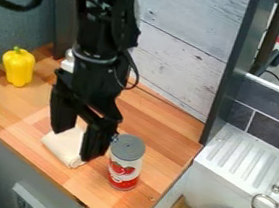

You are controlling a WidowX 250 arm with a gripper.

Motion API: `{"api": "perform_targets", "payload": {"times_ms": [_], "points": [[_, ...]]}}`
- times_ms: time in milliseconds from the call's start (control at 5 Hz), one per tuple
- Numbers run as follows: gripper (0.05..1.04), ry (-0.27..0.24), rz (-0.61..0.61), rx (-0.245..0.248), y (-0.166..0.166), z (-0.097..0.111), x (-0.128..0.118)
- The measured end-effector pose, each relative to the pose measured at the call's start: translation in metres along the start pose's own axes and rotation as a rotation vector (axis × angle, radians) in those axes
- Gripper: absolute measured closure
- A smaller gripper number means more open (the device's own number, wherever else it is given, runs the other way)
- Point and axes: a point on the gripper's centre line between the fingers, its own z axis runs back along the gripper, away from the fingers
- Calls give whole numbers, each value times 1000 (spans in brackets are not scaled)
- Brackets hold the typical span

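Gripper (75, 144) points down, fingers wide; we're over the cloth (61, 147), can (125, 163) close beside, counter edge (55, 174) near, pepper (18, 68) well apart.

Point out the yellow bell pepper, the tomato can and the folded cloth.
Yellow bell pepper (18, 68): camera view, middle of its body.
Tomato can (124, 169): camera view, on its red-and-white label.
Folded cloth (64, 147): camera view, on its bare cream surface.
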Motion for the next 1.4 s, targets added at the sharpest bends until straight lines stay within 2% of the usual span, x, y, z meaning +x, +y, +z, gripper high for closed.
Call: {"api": "perform_targets", "payload": {"times_ms": [200, 400, 600, 800, 1000, 1400], "points": [[83, 58, -3, -68, -10, -28, 2], [83, 34, 6, -74, -11, -43, 14], [83, 10, 43, -58, -8, -50, 21], [83, 15, 38, -59, -8, -52, 24], [83, -1, 29, -62, -5, -50, 34], [83, -11, 88, -102, 16, -61, 73]]}}
